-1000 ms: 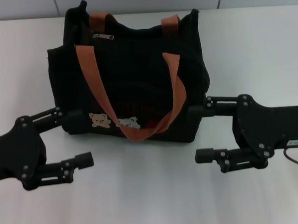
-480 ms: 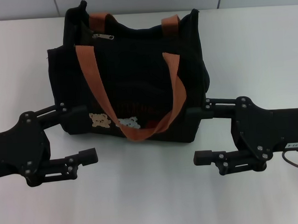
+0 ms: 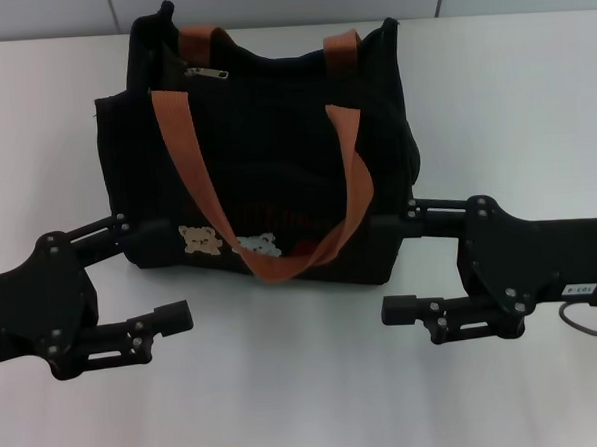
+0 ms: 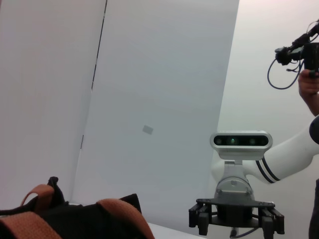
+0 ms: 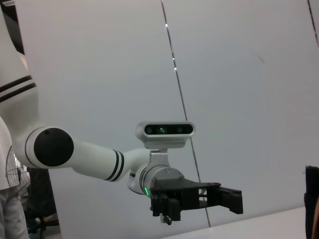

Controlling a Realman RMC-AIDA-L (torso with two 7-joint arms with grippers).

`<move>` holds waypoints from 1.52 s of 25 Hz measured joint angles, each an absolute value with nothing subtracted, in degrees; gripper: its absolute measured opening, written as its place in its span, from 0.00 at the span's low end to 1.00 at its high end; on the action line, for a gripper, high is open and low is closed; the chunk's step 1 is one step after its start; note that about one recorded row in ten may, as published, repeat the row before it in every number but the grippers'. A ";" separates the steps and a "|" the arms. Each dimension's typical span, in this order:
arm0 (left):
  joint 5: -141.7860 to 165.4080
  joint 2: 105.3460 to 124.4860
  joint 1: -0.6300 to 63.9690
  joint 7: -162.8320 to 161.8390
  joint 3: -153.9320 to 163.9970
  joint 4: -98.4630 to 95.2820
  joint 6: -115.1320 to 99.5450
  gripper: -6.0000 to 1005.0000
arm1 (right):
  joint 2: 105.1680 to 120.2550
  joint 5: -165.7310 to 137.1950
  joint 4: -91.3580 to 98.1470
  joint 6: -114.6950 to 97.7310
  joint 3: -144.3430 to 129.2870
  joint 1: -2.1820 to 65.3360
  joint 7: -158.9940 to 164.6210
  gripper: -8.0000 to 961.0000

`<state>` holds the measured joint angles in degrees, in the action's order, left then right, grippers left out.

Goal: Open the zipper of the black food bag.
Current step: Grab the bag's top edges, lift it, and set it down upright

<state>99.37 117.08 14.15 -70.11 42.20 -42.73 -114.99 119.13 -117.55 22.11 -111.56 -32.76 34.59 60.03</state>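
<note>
The bag (image 3: 260,155) stands upright at the far middle of the white table (image 3: 512,92), its long axis running left to right, bear patches facing the robot. The zipper (image 3: 207,73) pull lies at the top edge, near the left end. The left tool (image 3: 151,273) and right tool (image 3: 396,263) reach inward at the bag's lower corners, each with fingers apart, holding nothing.

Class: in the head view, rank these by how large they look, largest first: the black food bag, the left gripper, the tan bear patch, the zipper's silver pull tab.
1. black food bag
2. left gripper, though it sits nearer the camera
3. tan bear patch
4. silver pull tab
</note>
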 joint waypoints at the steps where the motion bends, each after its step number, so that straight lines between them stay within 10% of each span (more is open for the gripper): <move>1: 99.36 117.07 14.08 -70.01 42.11 -42.38 -114.91 0.83 | 119.18 -117.55 22.10 -111.46 -32.70 34.37 60.13 0.79; 26: 99.39 115.47 15.42 -69.69 38.12 -39.33 -93.18 0.82 | 119.43 -117.60 22.15 -109.50 -32.79 32.34 61.61 0.79; 38: 99.67 117.76 19.25 -64.52 38.42 -36.93 -87.47 0.81 | 119.55 -117.60 20.78 -106.74 -32.76 32.94 61.43 0.79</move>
<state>99.67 117.76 19.25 -64.52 38.42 -36.93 -87.47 119.55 -117.60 20.78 -106.74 -32.76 32.94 61.43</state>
